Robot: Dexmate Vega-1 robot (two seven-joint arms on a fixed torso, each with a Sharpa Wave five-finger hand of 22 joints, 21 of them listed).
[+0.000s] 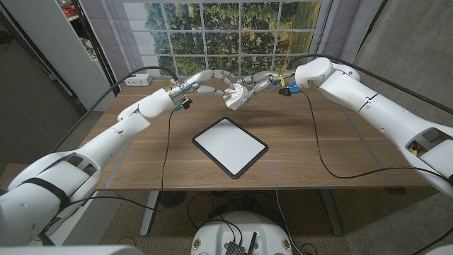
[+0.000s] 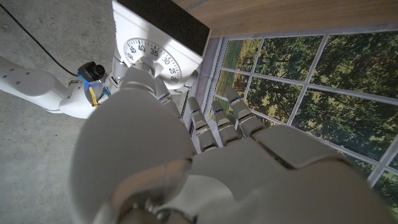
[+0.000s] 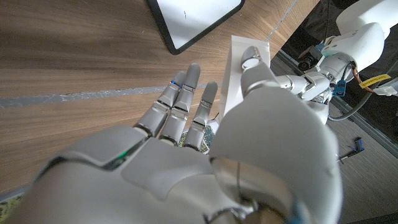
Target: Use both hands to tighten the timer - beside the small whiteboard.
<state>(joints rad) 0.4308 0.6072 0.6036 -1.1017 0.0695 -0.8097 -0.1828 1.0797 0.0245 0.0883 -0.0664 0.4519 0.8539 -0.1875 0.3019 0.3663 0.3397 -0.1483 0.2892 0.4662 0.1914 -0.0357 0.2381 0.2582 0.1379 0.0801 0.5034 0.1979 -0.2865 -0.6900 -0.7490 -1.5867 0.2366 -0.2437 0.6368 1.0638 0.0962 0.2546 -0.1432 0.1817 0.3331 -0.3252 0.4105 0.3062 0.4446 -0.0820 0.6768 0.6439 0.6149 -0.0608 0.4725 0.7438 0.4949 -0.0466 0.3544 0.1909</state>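
The timer is up in the air, above the far part of the worktop, behind the whiteboard. Both arms meet there.

The left robot hand touches the timer from one side. In the left wrist view its thumb presses on the knob in the middle of the white dial. The right robot hand grips the timer from the other side. In the right wrist view its thumb lies on the timer's white back. So both hands hold the timer between them.

The timer looks small, light and hard, likely plastic. Its flat sides may be slippery, so one hand should hold the body tight by its edges. The other should pinch the round knob and turn it. The dial could break if it is forced, so a slow turn seems best.

The whiteboard lies flat on the worktop, nearer the robot than the timer. If the timer slips, it could fall near it. A black cable runs over the worktop on the right side, near the right arm, and could snag. Nothing stands between the two hands and the timer.
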